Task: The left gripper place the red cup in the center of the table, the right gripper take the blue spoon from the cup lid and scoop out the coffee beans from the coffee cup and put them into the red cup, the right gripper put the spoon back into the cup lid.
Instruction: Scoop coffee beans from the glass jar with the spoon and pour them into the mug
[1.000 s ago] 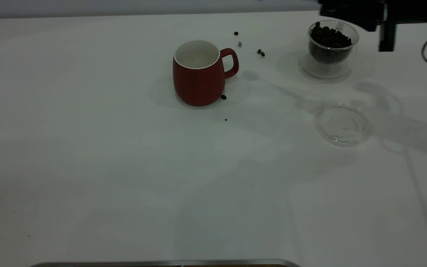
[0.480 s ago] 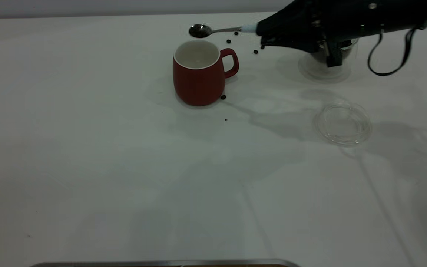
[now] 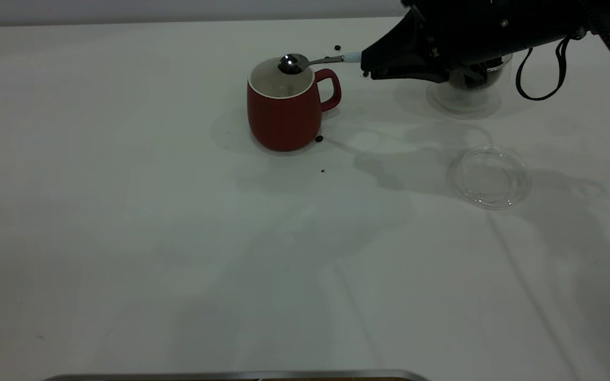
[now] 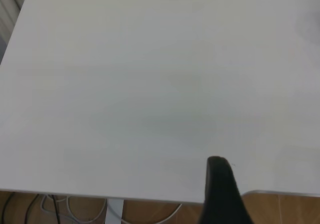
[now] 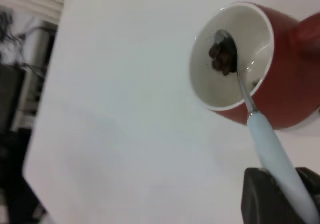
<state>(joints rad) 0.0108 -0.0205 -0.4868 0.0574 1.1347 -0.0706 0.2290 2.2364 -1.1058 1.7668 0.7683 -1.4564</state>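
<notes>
Right now the right gripper [image 3: 368,66] is clamped on the pale blue handle of the blue spoon [image 3: 310,62], reaching in from the far right so that the metal bowl sits directly over the mouth of the red cup [image 3: 285,106]. The right wrist view shows a small heap of coffee beans [image 5: 222,58] lying in that bowl, above the white interior, so the spoon seems held level to carry the load until it is tipped; that tipping looks like the step in hand. The cup stands upright near the middle of the table [image 3: 178,238], handle pointing right toward the arm. A few spilled beans [image 3: 319,138] lie beside its base and farther back. The glass coffee cup [image 3: 466,79] is at the far right, partly behind the arm, and the clear cup lid [image 3: 490,176] lies nearer, well apart from both cups, with open tabletop around it for the spoon's return. The left gripper [image 4: 222,194] hangs over bare table near the edge; it is apart.
</notes>
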